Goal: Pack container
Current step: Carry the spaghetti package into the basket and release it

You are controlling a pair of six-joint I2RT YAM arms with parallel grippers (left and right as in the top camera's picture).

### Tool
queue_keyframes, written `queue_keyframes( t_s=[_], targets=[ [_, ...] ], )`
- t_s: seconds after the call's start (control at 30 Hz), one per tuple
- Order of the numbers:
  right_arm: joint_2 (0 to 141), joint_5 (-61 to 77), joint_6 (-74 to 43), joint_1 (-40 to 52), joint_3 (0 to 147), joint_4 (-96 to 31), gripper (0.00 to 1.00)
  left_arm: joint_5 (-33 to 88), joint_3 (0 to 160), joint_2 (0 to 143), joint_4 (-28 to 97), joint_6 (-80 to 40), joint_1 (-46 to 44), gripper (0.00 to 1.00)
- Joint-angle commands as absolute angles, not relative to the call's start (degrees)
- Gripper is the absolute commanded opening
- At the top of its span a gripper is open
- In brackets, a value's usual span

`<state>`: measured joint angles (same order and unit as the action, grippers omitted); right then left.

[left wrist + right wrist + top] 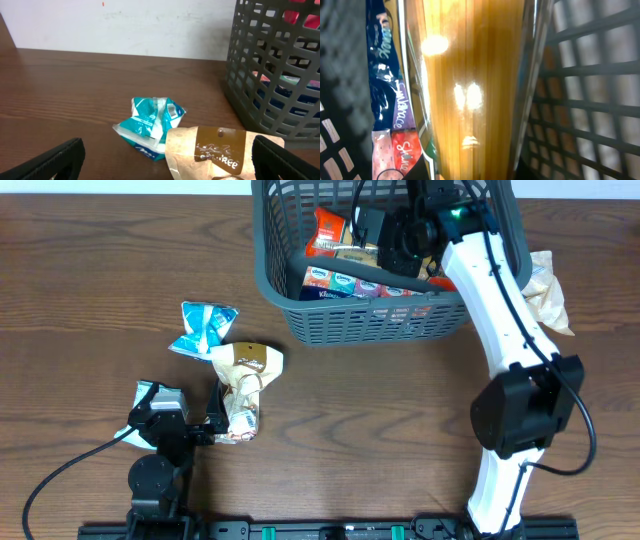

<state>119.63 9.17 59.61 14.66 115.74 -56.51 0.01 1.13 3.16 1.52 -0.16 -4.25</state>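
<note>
Brown bench [400, 410]: container [370, 328] part-packed w/ several packs [350, 284]; other bags [247, 363] lie outside. My left claw [167, 167] gapes wide; right claw [402, 242] narrow, inside container.

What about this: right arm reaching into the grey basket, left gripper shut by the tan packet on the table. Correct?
Wrong on one point: the left gripper is open, not shut. The left wrist view shows its fingers spread wide near the tan packet. The rest holds.
</note>
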Motion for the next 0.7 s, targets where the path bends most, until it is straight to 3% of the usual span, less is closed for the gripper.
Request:
queue_keyframes(
  t_s=[0.0,0.1,0.17,0.27,0.33,0.67],
  targets=[
    [119.3,11.7,59.2,14.2,118.2,-56.3,0.01,-1.0,0.2,2.7,4.1,0.1,-4.4,0.99],
    [120.0,11.7,59.1,14.2,118.2,-57.0,0.04,-1.0,0.2,2.7,4.1,0.1,-4.4,0.99],
    [120.0,11.9,58.1,14.2,118.2,-57.1,0.25,-1.0,0.2,2.7,4.1,0.1,-4.4,0.99],
    [119.9,12.1,57.4,14.2,118.2,-57.3,0.23,-1.0,0.2,2.7,4.1,0.1,-4.4,0.99],
    [119.9,12.1,56.6,14.3,118.2,-57.7,0.46,-1.0,0.2,2.7,4.1,0.1,-4.4,0.99],
    [117.3,12.1,50.5,15.3,118.8,-56.9,0.61,-1.0,0.2,2.7,4.1,0.1,-4.4,0.99]
  ],
)
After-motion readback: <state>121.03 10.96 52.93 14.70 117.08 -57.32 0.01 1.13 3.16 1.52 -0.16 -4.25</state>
